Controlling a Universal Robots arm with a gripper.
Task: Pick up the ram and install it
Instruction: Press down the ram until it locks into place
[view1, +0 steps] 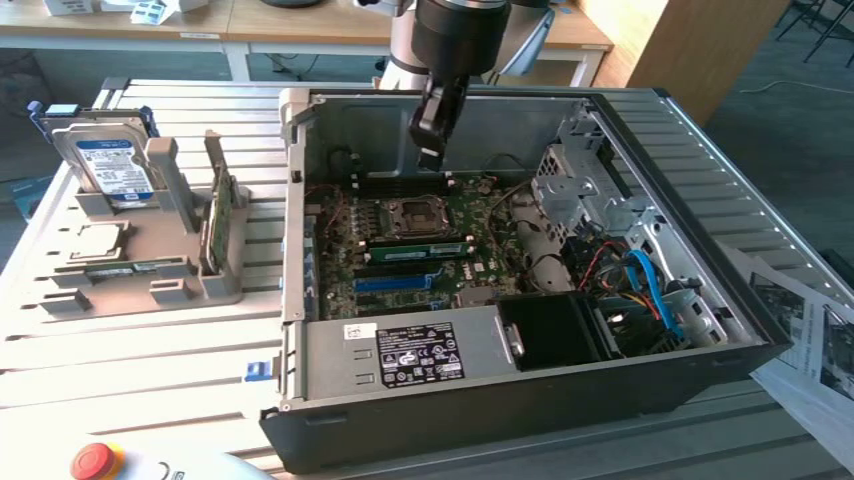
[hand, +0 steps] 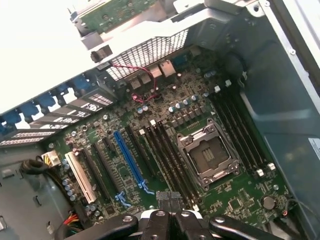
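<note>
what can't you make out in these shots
- Ram: exterior view, edge-on in the grey holder, so its label and chips are hidden.
- Power supply label: exterior view, print too small to read.
- Claw: wrist view, cut off by the picture's edge.
- Red button: exterior view, cropped at the edge.

I count one open computer case (view1: 534, 400) on the bench (view1: 134, 360), with one motherboard (view1: 400, 250) and one empty processor socket (hand: 207, 155) inside. One grey holder (view1: 147, 270) stands beside it, carrying one hard drive (view1: 110, 165), one processor chip (view1: 91, 240) and one ram (view1: 214, 215) stick. I see one gripper (view1: 430, 150) and one red button (view1: 96, 460).
</note>
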